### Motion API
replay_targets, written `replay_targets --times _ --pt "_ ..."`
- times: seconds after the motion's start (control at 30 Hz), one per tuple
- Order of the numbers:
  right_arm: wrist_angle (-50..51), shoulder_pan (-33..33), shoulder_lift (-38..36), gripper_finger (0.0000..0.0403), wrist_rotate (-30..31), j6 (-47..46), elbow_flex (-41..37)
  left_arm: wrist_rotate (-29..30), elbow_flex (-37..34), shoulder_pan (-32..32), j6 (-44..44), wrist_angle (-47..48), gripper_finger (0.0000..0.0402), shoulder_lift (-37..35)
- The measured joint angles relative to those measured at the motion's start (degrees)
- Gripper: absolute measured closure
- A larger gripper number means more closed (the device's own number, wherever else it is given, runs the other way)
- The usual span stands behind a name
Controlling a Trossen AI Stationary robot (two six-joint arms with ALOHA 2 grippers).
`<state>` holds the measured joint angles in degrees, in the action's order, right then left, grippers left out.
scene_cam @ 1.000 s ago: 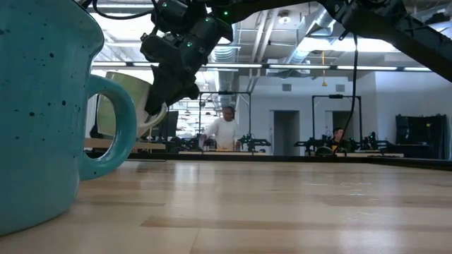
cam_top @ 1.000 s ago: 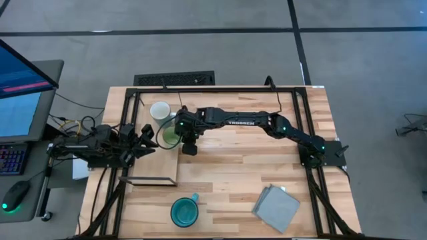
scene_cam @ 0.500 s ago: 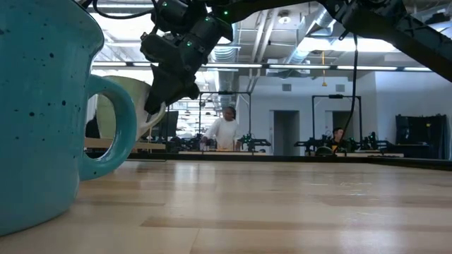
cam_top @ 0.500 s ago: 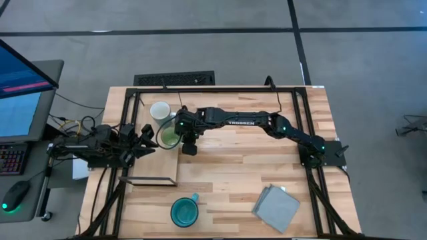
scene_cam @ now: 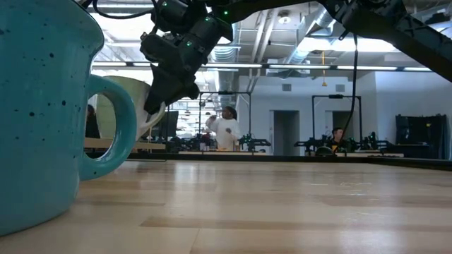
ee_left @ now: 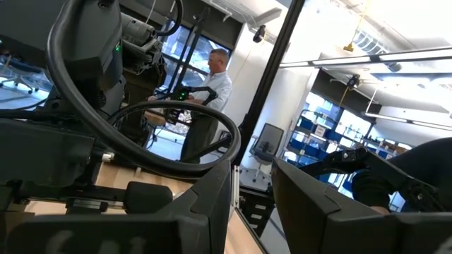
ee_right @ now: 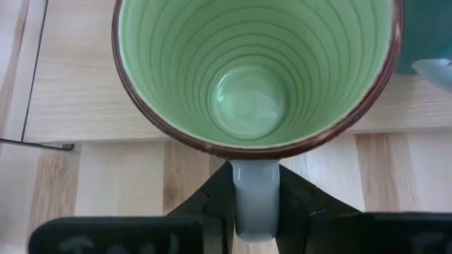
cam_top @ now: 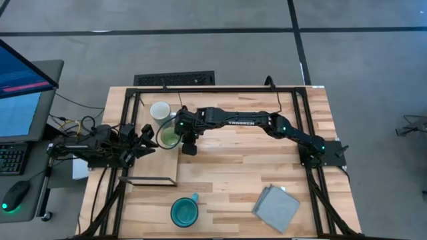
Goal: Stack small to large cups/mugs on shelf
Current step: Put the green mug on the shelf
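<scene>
My right gripper (cam_top: 181,133) reaches across from the table's right and is shut on the small light-green mug (cam_top: 169,135), over the far part of the light-wood shelf (cam_top: 157,167). The right wrist view looks into the mug's ringed green inside (ee_right: 254,99). In the low view the green mug (scene_cam: 138,106) is tilted behind the teal mug (scene_cam: 42,113). The white mug (cam_top: 160,110) stands upright just beyond the green one. The teal-blue mug (cam_top: 184,212) stands on its base near the table's near edge. My left gripper (cam_top: 145,141) waits open at the shelf's left side. My right gripper pinches the green mug's handle (ee_right: 254,185) between its two fingers (ee_right: 212,204), one on each side. The fingers come from the table's right, slanting downward. The mug is tilted, mouth toward the wrist. The teal mug hides whether its base touches the shelf.
A grey folded cloth (cam_top: 277,208) lies near the table's near right corner. A black metal frame (cam_top: 220,90) runs along the table's far and side edges. Bare planks lie between the shelf and the cloth. People show in the room beyond the table (scene_cam: 226,130).
</scene>
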<state>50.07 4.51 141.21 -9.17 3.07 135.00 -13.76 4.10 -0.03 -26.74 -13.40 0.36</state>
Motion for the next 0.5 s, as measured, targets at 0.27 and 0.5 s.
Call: replay_targets --times 0.27,0.5 --pt "-0.98 0.00 0.00 0.0303 0.00 0.00 0.00 0.01 0.00 0.02 0.00 0.00 0.0303 0.00" --pt "-2.68 0.00 0.00 0.0281 0.00 0.00 0.00 0.01 0.00 0.01 -0.02 0.02 0.0303 0.00"
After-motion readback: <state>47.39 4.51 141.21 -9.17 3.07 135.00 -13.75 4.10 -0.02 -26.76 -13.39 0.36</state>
